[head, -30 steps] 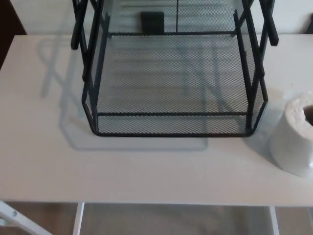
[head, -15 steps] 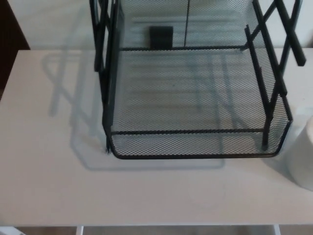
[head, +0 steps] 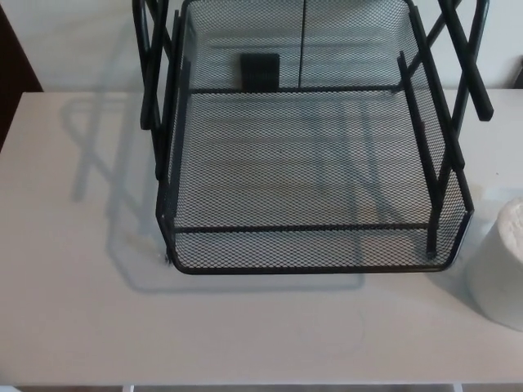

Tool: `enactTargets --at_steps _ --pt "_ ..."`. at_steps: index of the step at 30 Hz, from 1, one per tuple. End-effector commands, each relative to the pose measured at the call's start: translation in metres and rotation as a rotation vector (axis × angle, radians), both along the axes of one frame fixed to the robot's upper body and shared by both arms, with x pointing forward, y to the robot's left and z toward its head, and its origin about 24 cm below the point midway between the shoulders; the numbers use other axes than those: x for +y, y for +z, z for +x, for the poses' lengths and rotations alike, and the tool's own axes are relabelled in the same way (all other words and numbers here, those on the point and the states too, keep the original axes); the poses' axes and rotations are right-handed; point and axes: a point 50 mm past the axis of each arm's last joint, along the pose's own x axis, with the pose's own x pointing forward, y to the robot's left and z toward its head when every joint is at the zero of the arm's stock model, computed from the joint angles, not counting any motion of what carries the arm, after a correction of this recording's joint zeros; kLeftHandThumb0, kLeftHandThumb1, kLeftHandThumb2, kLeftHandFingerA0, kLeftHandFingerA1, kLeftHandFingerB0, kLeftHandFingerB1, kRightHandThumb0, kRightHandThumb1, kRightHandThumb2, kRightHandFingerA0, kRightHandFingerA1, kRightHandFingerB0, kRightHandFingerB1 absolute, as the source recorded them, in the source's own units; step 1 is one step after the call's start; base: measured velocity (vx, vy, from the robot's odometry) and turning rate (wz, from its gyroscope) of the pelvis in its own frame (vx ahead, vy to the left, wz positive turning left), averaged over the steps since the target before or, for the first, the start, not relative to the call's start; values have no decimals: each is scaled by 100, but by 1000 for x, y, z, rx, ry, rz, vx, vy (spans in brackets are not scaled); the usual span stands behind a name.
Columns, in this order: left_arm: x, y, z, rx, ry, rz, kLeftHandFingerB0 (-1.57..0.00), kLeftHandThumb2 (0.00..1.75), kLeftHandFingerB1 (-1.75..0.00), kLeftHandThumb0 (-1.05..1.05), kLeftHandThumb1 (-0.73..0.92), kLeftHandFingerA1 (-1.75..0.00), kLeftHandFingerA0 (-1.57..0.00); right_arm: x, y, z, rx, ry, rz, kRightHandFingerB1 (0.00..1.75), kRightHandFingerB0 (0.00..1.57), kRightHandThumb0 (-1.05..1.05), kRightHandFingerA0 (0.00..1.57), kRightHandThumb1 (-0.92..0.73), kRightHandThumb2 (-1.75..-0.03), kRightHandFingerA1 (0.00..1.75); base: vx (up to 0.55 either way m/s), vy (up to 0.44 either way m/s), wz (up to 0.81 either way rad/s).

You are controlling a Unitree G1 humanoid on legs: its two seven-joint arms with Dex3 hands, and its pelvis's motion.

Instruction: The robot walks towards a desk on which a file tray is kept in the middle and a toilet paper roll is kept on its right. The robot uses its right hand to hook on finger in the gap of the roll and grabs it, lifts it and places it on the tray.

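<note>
Mesh file tray mid-desk, toilet paper roll just right

Camera moved – whole view shifted, objects didn't. The file tray sits lower in frame – toilet paper roll more cropped at right edge

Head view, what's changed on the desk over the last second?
Only the camera shifted, closing in: the file tray fills more of the picture and the toilet paper roll is cut off further at the right edge. Nothing was taken hold of; neither hand shows. Tray and roll stay where they were on the desk.
</note>
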Motion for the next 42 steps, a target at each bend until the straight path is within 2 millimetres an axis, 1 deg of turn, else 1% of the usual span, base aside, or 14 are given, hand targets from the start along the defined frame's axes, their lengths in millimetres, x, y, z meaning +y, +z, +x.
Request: enactTargets --at_steps 1,5,12,15,16,20,22,23,25,26,28,29,41,42 --pt "5 5 1 -14 0 27 0 121 -4 -97 92 -9 0 -5 13 11 -51 -43 28 12 2 -46 3 -62 -81 31 0 0 0" --pt "6 3 0 -4 -10 41 0 82 0 -82 92 0 0 -5 11 11 -65 -103 75 17 0 -40 0 -72 -62 26 0 0 0" --pt "3 9 7 -24 -19 35 0 121 -5 -94 92 -8 0 -4 15 9 -103 -10 20 12 2 -42 1 -58 -79 27 0 0 0" --pt "5 13 9 -1 -50 67 0 87 0 -81 92 0 0 -6 14 3 -91 61 63 0 0 -46 0 -73 -64 11 0 0 0" --pt "8 14 12 -4 -47 66 0 122 -5 -93 92 -10 0 -6 16 2 -57 120 7 3 0 -52 0 -61 -84 28 0 0 0" --pt "10 13 11 -6 -50 56 0 122 -6 -92 92 -11 0 -5 12 -5 -104 66 57 7 0 -40 0 -58 -82 27 0 0 0" --pt "9 12 7 -7 -53 51 0 109 0 -88 83 -1 0 -5 4 -17 -74 38 113 14 0 -50 1 -66 -60 32 0 0 0" --pt "9 12 3 -2 -50 55 0 107 0 -85 81 -1 0 -5 3 -24 -34 120 36 50 0 -37 4 -35 -94 53 0 0 0" --pt "9 11 1 0 -46 59 0 107 0 -85 81 -1 0 -5 -1 -28 -103 -94 137 50 0 -37 4 -35 -94 53 0 0 0" --pt "19 11 35 18 5 75 0 67 -19 -86 91 -16 0 -5 -1 -28 -104 -95 138 50 0 -37 4 -35 -94 53 0 0 0" --pt "22 13 36 15 8 79 0 67 -19 -86 91 -16 0 -3 -2 -26 -107 -94 143 50 0 -37 4 -35 -94 53 -46 -20 0" --pt "24 10 23 58 29 84 -8 108 -30 -93 70 -15 -9 -3 -3 -25 -110 -96 144 50 0 -37 4 -35 -94 53 -97 -39 10" --pt "28 10 16 35 89 66 -8 100 -44 -92 66 -36 0 -2 -2 -22 -111 -100 146 50 0 -37 4 -35 -94 53 -121 -158 4" --pt "29 11 17 29 93 67 0 102 -8 -89 73 -30 -3 -14 3 -33 -192 -185 138 21 0 -36 0 -55 -61 13 -110 -349 -14"
